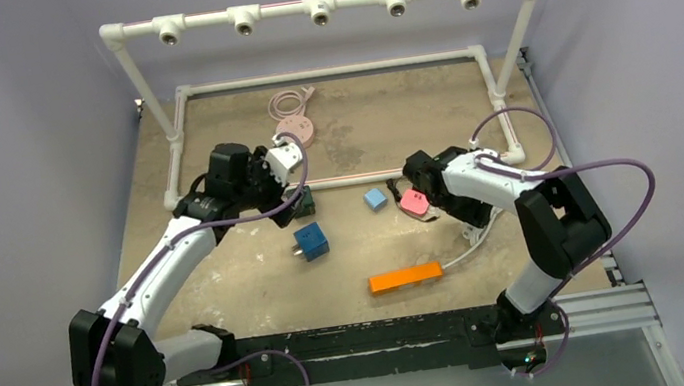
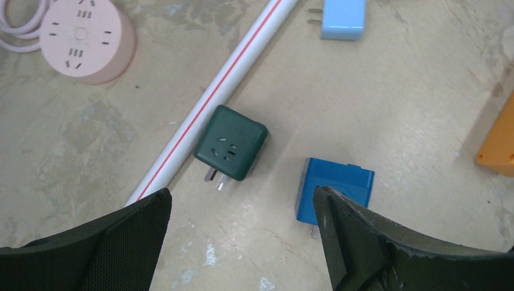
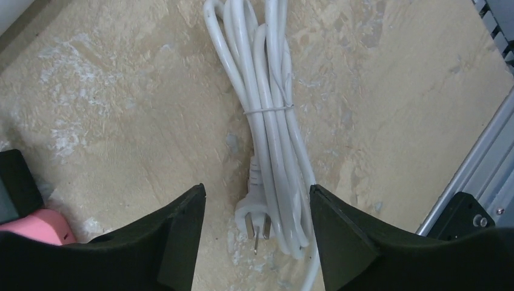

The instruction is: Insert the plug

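1. The left hand (image 2: pixel 242 197) hangs over the tabletop (image 1: pixel 333 154) left of centre, its fingers spread wide and gripping nothing.
2. Below it a green adapter (image 2: pixel 231 143) lies right beside a white pipe (image 2: pixel 212 97) with a red stripe. The adapter's socket face is turned up and its metal prongs stick out at one side.
3. A blue adapter (image 2: pixel 334 189) sits near the green one, apart from it and further from the pipe. One dark finger (image 2: pixel 370 242) of the left hand partly hides it in the left wrist view.
4. The right hand (image 3: pixel 256 189) is over the right half of the tabletop, its fingers apart and closed on nothing.
5. The plug (image 3: pixel 251 212) is white, with its bare prongs loose on the tabletop. It ends a bundled white cord (image 3: pixel 267 109), bound at the middle by a thin tie. The bundle lies at the right, under the right arm and near the metal rail (image 3: pixel 485 157). In the right wrist view it shows between the two fingers.
6. A pink adapter (image 1: pixel 413 203) rests just beside the right hand.
7. A light-blue adapter (image 1: pixel 375 198) lies near the middle of the tabletop, left of the pink one.
8. An orange power strip (image 1: pixel 405 277) lies flat toward the near edge, between the two arms.
9. At the far side a round pink socket (image 1: pixel 296 131) sits with its pink cable (image 1: pixel 290 102) coiled behind it.
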Robot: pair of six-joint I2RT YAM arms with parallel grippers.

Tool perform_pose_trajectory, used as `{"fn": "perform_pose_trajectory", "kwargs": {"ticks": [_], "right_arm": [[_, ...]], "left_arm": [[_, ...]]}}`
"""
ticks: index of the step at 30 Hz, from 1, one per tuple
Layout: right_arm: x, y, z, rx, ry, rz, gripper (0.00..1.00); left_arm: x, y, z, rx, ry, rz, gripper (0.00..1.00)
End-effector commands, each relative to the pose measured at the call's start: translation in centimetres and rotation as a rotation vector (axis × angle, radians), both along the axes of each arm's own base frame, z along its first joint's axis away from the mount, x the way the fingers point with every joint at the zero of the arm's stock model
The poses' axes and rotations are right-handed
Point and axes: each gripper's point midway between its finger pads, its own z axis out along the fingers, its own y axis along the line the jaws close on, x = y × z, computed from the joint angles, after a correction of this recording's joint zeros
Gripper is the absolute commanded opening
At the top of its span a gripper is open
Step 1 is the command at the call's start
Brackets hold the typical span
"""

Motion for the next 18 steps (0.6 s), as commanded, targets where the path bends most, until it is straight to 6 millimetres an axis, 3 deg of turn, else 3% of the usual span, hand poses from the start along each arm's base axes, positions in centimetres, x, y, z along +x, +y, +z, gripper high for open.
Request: {"fn": "perform_pose_trajectory", "kwargs": {"ticks": [1, 5, 10, 15, 18], "right_arm": [[1.4, 0.1, -1.1, 0.062, -0.011, 0.004, 0.67], [2.5, 0.1, -0.5, 0.092, -0.021, 0.004, 0.71], [4.2, 0.4, 2.8, 0.158, -0.119, 0.067, 0.72], [6.4, 0.0, 5.7, 0.23, -0.203, 0.147, 0.77], [7.0, -0.9, 7.3, 0.249, -0.249, 0.164, 0.79]], "left_arm": [[-2.4, -1.8, 1.1, 0.039, 0.011, -0.137, 0.87], [-5.5, -5.1, 1.8, 0.05, -0.009, -0.292, 0.87], [-11.1, -11.2, 1.1, 0.083, -0.056, -0.503, 0.86], [-15.7, -15.9, -2.0, 0.147, -0.046, -0.611, 0.84], [-17.8, -17.0, -4.1, 0.189, -0.037, -0.643, 0.83]]}}
